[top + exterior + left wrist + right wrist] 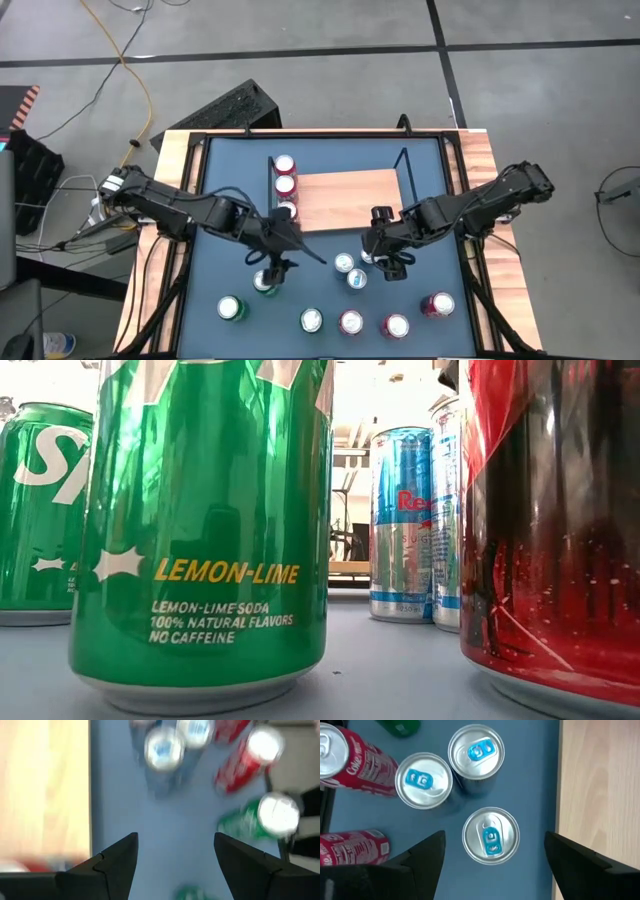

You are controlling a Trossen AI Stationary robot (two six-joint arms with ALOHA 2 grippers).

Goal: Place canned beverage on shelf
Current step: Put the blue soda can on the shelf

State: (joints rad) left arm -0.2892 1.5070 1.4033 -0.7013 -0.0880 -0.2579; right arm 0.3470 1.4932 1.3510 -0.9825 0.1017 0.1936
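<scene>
- The shelf [350, 198], a light-wood board with black wire end frames, is standing on the dark-blue tabletop [420, 160], in the back half.
- Three red cans [286, 186] are standing upright in a row along the shelf's left end, touching one another.
- The left gripper [272, 262] is hovering just off the shelf's front left corner, above a green can [266, 282]; its jaws are standing wide with nothing between them.
- In the left wrist view, both fingers [116, 865] are showing apart over bare tabletop, the green can's top only just appearing between them.
- The right gripper [390, 262] is hanging just in front of the shelf's front edge, jaws spread wide, gripping nothing.
- In the right wrist view, a silver can with a blue tab [491, 835] is sitting upright between the open fingers [422, 857], touching neither.
- Two more blue-tab cans [450, 765] are standing close beyond it.
- Five further cans [340, 318], green and red, are standing in a loose line well in front of the shelf.
- In the low view, a green lemon-lime soda can [205, 530] is filling the foreground.
</scene>
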